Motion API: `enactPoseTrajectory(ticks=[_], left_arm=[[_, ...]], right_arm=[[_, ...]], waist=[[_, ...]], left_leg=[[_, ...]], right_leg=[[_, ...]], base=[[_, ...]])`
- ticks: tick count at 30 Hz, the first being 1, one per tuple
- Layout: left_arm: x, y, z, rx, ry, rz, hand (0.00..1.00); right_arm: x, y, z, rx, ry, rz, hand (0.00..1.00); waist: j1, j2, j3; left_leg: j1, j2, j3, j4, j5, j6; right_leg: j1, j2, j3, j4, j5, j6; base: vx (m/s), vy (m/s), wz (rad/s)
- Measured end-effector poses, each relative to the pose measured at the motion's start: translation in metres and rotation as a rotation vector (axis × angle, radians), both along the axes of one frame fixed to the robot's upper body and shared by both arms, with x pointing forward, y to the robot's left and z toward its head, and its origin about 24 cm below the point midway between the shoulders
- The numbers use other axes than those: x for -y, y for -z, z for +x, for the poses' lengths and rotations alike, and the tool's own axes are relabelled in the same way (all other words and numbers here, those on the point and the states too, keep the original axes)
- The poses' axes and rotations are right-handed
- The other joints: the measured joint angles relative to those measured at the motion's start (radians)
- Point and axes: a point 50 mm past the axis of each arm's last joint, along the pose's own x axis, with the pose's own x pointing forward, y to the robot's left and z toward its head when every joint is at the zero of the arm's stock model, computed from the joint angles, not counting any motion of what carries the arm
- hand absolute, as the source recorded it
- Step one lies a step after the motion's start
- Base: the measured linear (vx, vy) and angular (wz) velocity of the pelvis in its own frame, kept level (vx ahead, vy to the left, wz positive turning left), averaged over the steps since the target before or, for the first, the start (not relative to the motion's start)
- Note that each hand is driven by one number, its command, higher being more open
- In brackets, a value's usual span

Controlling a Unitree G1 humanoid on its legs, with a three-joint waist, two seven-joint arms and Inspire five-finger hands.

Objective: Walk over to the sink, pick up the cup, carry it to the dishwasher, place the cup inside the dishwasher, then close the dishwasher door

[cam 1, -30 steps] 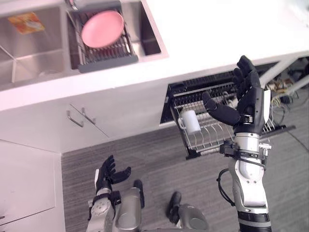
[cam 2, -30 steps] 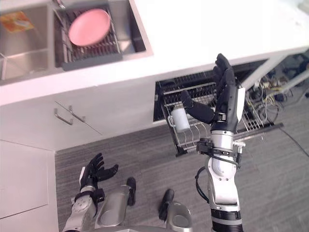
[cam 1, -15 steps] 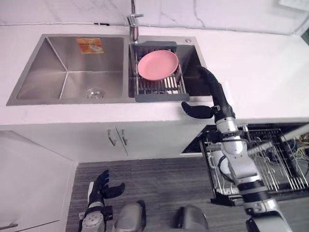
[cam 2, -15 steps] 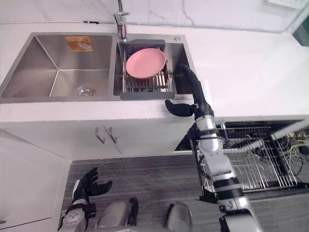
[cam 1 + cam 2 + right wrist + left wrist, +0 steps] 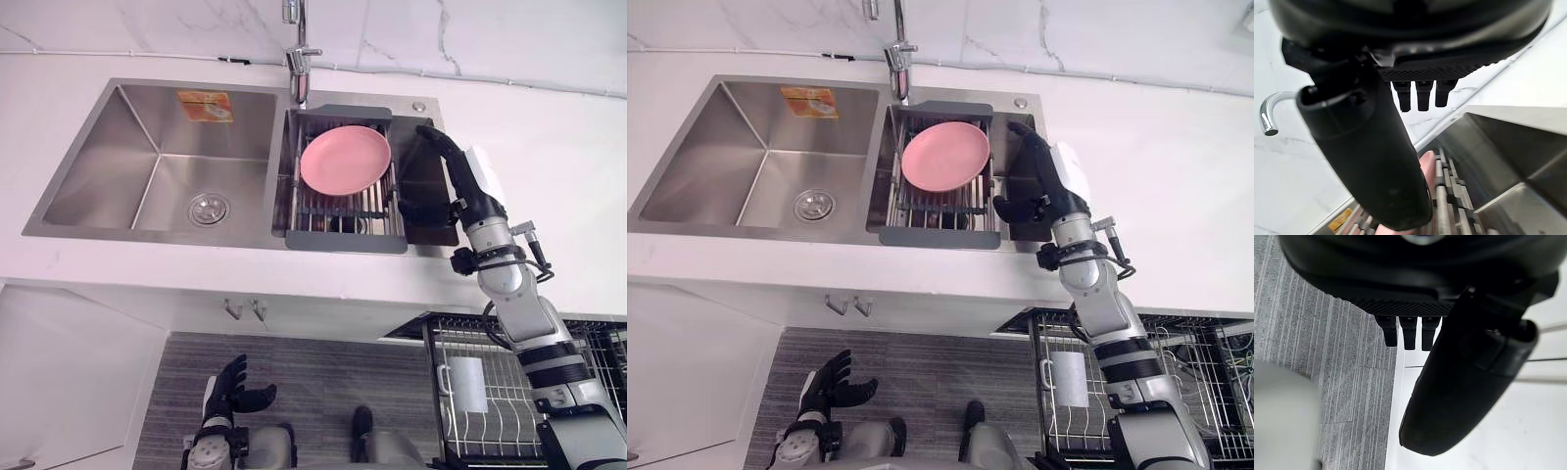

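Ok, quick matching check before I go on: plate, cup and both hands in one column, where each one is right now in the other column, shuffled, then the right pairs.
1. plate
2. cup
3. right hand
4. left hand

A. low down, over the grey floor
B. in the pulled-out dishwasher rack
C. open, over the right end of the sink, beside the drying rack
D. lying on the drying rack in the sink

Pairs: 1-D, 2-B, 3-C, 4-A.
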Motion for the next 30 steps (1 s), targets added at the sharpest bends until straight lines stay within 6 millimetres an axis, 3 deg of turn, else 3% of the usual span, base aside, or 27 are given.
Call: enactPoseTrajectory(ticks=[2,8,11,15,18,26,30], left_arm=[[-0.003,0.0,-0.002,-0.003,0.008,0.016,0.9],[-0.013,-0.001,-0.005,-0.013,0.025,0.055,0.9],[-0.012,-0.001,-0.005,-0.008,0.025,0.052,0.9],[-0.007,-0.001,-0.004,0.003,0.023,0.04,0.9],[0.0,0.0,-0.004,0.004,0.016,0.023,0.9],[0.004,0.0,-0.004,0.005,0.006,0.017,0.9],[0.003,0.0,-0.004,0.005,0.006,0.019,0.9]], right_arm=[[0.0,0.005,0.005,-0.033,0.012,-0.036,0.9],[-0.01,-0.008,0.02,-0.007,0.002,-0.099,0.9],[-0.002,-0.003,0.027,-0.042,0.049,-0.136,0.9],[0.014,0.011,0.032,-0.134,0.134,-0.226,0.9],[0.013,0.009,0.035,-0.136,0.139,-0.255,0.9],[0.012,0.003,0.038,-0.115,0.155,-0.297,0.9],[0.015,0.004,0.04,-0.123,0.18,-0.353,0.9]], waist=[[0.018,-0.007,-0.007],[0.03,-0.009,-0.008],[0.029,-0.009,-0.008],[0.02,-0.009,-0.008],[0.016,-0.009,-0.008],[0.012,-0.009,-0.008],[0.005,-0.01,-0.004]], left_leg=[[0.02,-0.019,-0.009,-0.022,0.03,-0.002],[0.018,-0.035,-0.042,-0.016,0.03,-0.002],[0.018,-0.033,-0.048,-0.022,0.032,-0.004],[0.018,-0.034,-0.055,-0.04,0.048,-0.03],[0.017,-0.034,-0.057,-0.059,0.065,-0.045],[0.009,-0.035,-0.066,-0.112,0.122,-0.039],[-0.017,-0.04,-0.068,-0.139,0.16,-0.017]], right_leg=[[0.017,-0.014,0.003,-0.025,0.028,0.021],[0.048,-0.024,-0.016,-0.056,0.054,0.024],[0.048,-0.023,-0.022,-0.057,0.054,0.025],[0.046,-0.029,-0.04,-0.06,0.057,0.03],[0.044,-0.03,-0.043,-0.071,0.06,0.034],[0.029,-0.029,-0.045,-0.101,0.074,0.045],[0.0,-0.027,-0.041,-0.123,0.104,0.041]], base=[[0.07,0.134,0.29],[0.03,0.06,0.19],[0.0,-0.017,0.02],[-0.03,-0.027,0.04],[-0.05,-0.042,0.02],[-0.11,-0.053,0.02],[-0.19,-0.015,-0.01]])
